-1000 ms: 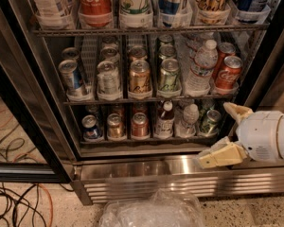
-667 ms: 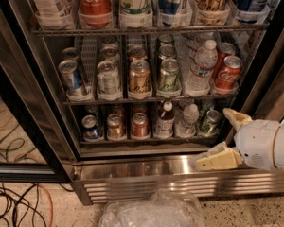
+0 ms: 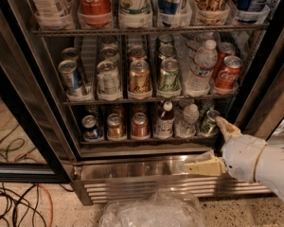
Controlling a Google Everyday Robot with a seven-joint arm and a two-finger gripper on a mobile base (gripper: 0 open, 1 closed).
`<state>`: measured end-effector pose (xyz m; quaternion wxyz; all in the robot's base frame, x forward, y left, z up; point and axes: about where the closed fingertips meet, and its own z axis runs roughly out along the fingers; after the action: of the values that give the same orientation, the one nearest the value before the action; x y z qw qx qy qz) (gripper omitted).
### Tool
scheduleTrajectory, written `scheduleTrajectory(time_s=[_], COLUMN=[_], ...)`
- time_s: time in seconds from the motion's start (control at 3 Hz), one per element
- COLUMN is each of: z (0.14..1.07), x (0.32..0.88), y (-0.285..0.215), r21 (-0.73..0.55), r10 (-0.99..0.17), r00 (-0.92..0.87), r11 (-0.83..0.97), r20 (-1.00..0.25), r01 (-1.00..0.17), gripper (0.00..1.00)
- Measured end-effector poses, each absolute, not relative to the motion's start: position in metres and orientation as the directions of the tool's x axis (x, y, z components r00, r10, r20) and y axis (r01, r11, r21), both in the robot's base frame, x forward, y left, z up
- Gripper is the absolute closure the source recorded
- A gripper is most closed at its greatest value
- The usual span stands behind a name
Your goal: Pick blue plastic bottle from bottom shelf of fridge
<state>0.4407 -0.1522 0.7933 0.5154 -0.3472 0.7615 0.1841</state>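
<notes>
Three wire racks of drinks fill the fridge (image 3: pixel 132 170) in front of me, with its ribbed steel base running along the bottom. My white arm comes in from the lower right. The claw (image 3: pixel 201 144) sits at the right end of the bottom shelf (image 3: pixel 146 139), fingers spread wide. The upper finger (image 3: pixel 226 127) reaches up beside a green can (image 3: pixel 208 122), though I cannot tell if they touch. The lower finger (image 3: pixel 202 166) lies level in front of the steel base. A crumpled clear plastic bag (image 3: pixel 151 211) lies on the floor below, and loose cables (image 3: pixel 14 203) trail at lower left.

On the rack above, a tall ribbed water bottle (image 3: pixel 201 68) stands beside red cola cans (image 3: pixel 227 73). The blue plastic bottle (image 3: pixel 165 122) stands upright on the bottom shelf, right of centre, white cap up. Between it and the claw stand a smaller clear bottle (image 3: pixel 188 120) and that green can. To its left are a red can (image 3: pixel 139 126), a gold can (image 3: pixel 115 126) and a blue can (image 3: pixel 91 128).
</notes>
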Motion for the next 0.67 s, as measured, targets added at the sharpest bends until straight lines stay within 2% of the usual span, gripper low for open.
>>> scheduleTrajectory(time_s=[0.67], z=[0.748], x=[0.447], y=[-0.124], r21=[0.001], r10=[-0.203], r00=[-0.228], r11=[0.745], r20=[-0.952], r01=[-0.667], gripper=[0.0])
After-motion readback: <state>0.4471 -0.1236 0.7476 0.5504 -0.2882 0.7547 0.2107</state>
